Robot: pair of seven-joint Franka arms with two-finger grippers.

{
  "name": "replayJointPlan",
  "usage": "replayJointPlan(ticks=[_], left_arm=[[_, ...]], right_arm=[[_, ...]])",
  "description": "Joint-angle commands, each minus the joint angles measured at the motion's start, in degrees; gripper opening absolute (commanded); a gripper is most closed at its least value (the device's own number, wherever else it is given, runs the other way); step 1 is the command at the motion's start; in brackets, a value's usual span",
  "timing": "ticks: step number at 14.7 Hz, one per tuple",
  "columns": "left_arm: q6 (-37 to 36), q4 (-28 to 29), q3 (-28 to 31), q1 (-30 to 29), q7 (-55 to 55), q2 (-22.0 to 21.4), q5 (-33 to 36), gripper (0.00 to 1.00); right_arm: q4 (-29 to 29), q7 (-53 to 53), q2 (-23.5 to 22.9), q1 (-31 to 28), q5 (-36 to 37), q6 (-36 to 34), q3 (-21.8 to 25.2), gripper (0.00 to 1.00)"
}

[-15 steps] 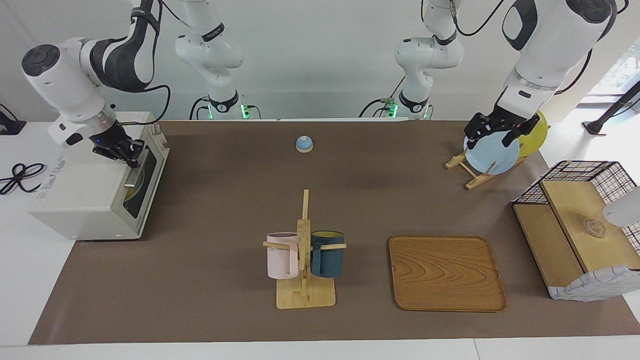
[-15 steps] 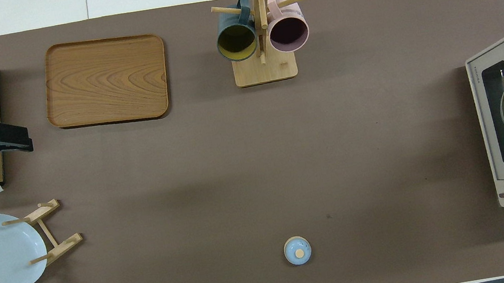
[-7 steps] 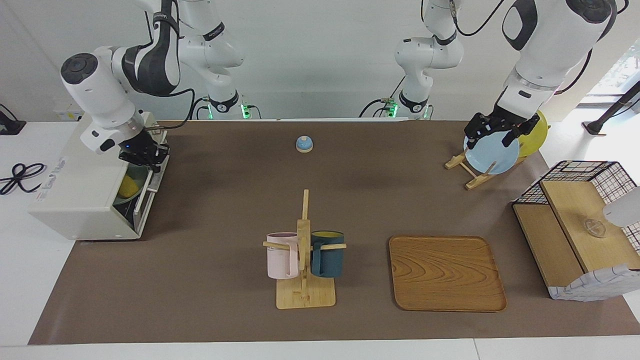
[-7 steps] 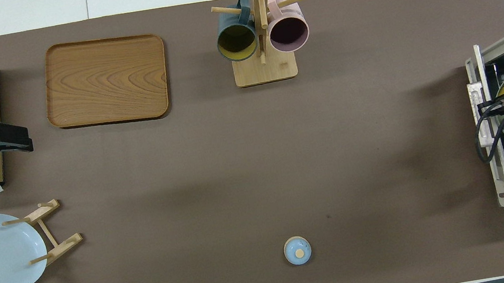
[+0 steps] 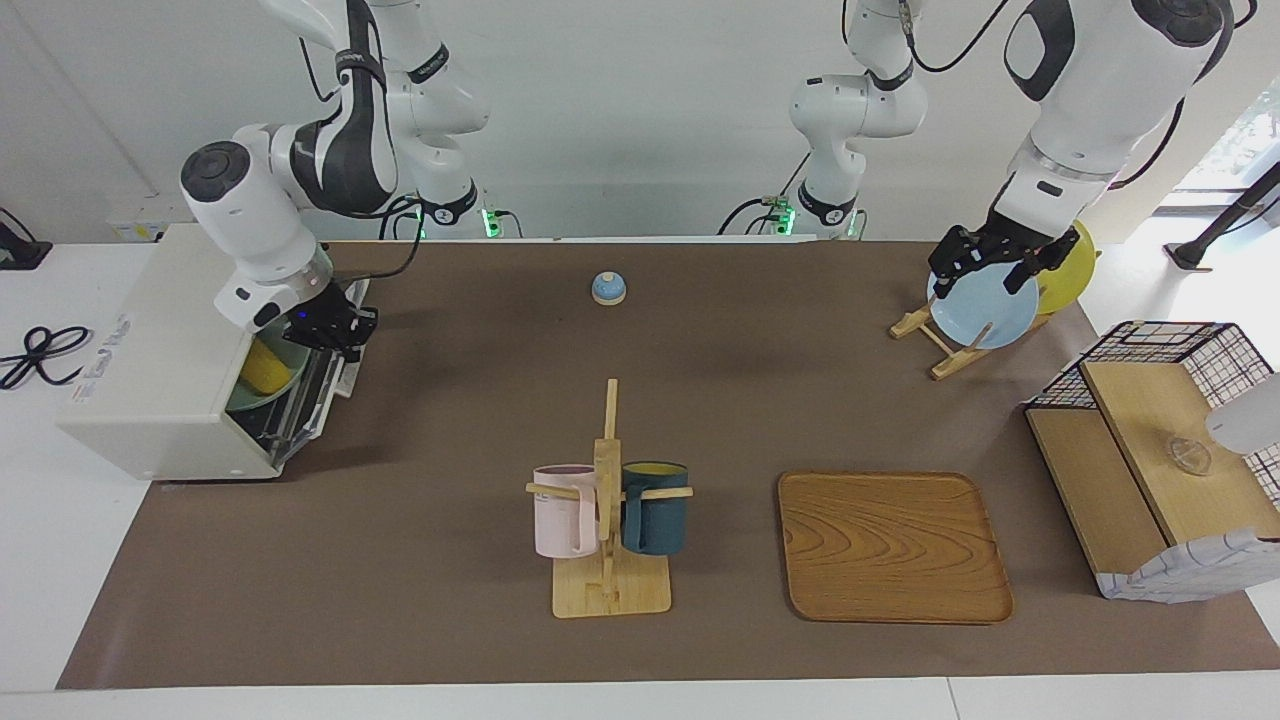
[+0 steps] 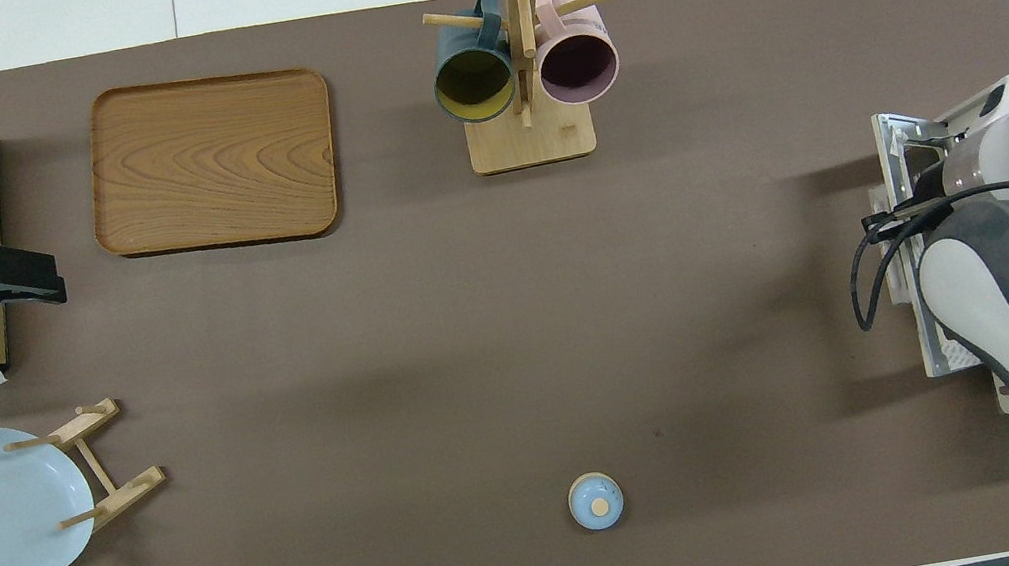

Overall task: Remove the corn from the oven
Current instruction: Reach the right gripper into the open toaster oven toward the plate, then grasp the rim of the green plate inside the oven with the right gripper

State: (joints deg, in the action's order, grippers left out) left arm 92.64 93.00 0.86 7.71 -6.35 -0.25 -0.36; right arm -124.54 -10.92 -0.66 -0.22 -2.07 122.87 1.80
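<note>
The cream-white oven stands at the right arm's end of the table. Its glass door hangs partly open, tilted outward. My right gripper is shut on the door's handle at the door's top edge. The yellow corn lies inside the oven on a green dish. In the overhead view my right arm covers the oven's mouth and the corn; only the door shows. My left gripper waits, open and empty, in the air near the wire-and-wood basket.
A mug rack with a pink and a dark mug stands mid-table. A wooden tray lies beside it. The plate rack holds a yellow plate too. A wire-and-wood basket and a small blue bell are also there.
My right gripper has pulled the oven door from shut to partly open, moving out toward the table's middle. The corn has come into view. The left arm has not moved.
</note>
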Motion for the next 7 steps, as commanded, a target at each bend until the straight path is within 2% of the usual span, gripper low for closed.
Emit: replayJointPlan(ticks=[1, 7], left_arm=[[-0.4, 1.3, -0.5, -0.7, 0.0, -1.3, 1.1, 1.00], [-0.3, 1.3, -0.5, -0.8, 0.0, -1.3, 1.1, 1.00]], right_arm=[[-2.0, -0.7, -2.7, -0.8, 1.8, 7.5, 1.1, 0.00], [-2.7, -0.3, -7.3, -0.8, 1.7, 11.4, 1.1, 0.00]])
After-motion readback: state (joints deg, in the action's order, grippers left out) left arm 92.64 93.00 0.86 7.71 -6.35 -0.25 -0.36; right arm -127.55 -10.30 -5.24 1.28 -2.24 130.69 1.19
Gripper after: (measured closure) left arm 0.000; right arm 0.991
